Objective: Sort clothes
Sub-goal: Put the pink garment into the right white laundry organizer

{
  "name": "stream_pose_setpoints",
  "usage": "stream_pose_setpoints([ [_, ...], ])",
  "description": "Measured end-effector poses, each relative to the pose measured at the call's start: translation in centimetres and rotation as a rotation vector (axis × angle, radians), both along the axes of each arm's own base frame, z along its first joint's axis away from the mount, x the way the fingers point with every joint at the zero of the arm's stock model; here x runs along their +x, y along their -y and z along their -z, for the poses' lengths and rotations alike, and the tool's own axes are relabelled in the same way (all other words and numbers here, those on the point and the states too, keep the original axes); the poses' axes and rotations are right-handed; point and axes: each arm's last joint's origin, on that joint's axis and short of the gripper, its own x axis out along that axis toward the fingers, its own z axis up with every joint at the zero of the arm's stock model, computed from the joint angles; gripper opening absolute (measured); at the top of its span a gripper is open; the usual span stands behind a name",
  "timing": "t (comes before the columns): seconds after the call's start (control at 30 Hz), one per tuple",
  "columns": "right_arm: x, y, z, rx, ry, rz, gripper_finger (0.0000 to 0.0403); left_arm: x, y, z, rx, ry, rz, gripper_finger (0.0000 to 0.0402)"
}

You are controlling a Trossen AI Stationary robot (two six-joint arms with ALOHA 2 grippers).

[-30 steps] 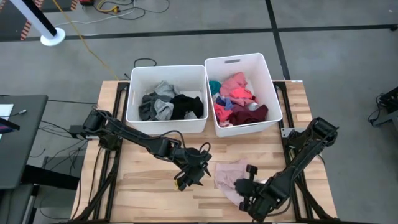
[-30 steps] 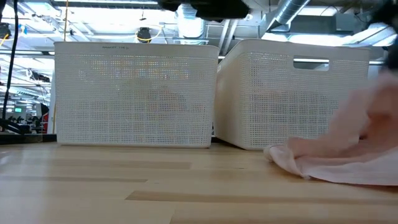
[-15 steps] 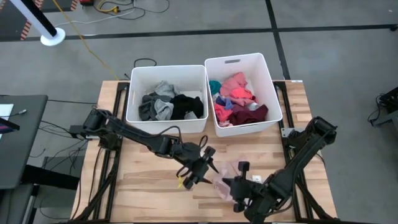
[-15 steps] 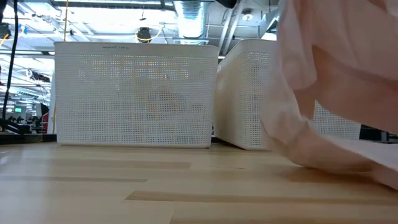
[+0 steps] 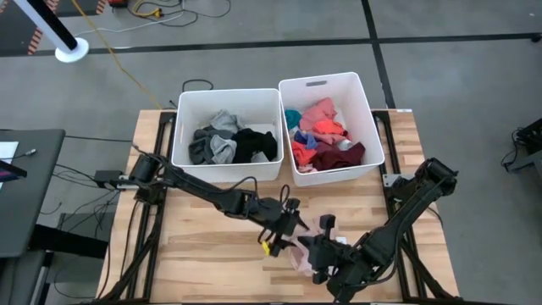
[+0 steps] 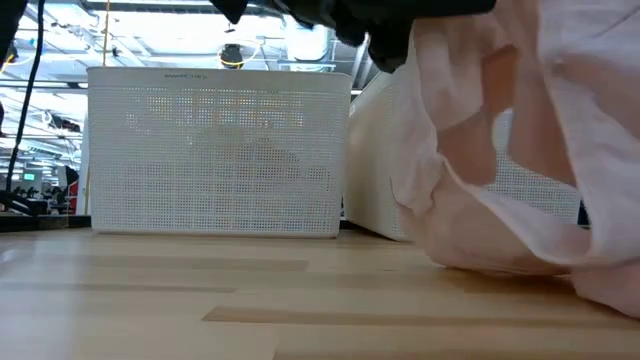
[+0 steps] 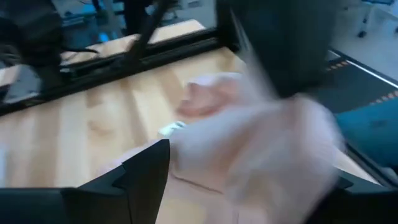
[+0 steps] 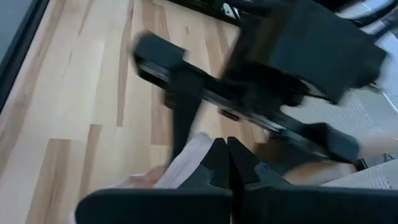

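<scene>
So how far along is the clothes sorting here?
Mostly done: dark and grey clothes fill the left white plastic bin, pink and maroon ones the right bin. The right gripper, shut, lifts the last pale pink garment; the left gripper is open beside it.

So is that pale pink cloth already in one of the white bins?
No, the pale pink cloth is on the wooden table in front of both bins, between the two grippers.

From above I see my left pincer [image 5: 284, 235] and right pincer [image 5: 320, 257] close together at the near middle of the desk [image 5: 195, 241], both at a pale pink garment [image 5: 326, 227]. Behind stand two white bins: the left bin [image 5: 227, 96] with grey and black clothes, the right bin [image 5: 370, 119] with pink and maroon.
</scene>
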Motion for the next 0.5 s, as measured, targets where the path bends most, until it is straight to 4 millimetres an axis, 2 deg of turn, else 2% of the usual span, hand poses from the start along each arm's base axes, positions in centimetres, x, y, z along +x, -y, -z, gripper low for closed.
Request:
stream_pose_setpoints([
  [0.1, 0.0, 0.0, 0.0, 0.002, 0.002, -0.001, 0.0000, 0.2, -0.6, -0.2, 0.013, 0.024, -0.009, 0.0248],
  [0.17, -0.1, -0.1, 0.0, 0.007, -0.001, -0.003, 0.0000, 0.1, -0.5, -0.4, 0.042, 0.031, 0.006, 0.0218],
  [0.23, -0.2, -0.2, 0.0, 0.010, -0.003, -0.004, 0.0000, -0.2, -0.2, -0.7, 0.072, 0.042, 0.029, 0.0172],
  [0.37, -0.6, -0.4, 0.1, 0.027, -0.003, 0.001, 0.0007, -0.9, 0.0, -1.4, 0.151, 0.038, 0.068, 0.0044],
  [0.4, -0.6, -0.4, 0.1, 0.032, -0.003, 0.008, 0.0009, -1.0, 0.0, -1.6, 0.168, 0.038, 0.077, 0.0023],
  [0.5, -1.0, -0.5, 0.2, 0.049, -0.007, 0.022, 0.0020, -1.9, 0.0, -2.7, 0.207, 0.034, 0.099, 0.0008],
])
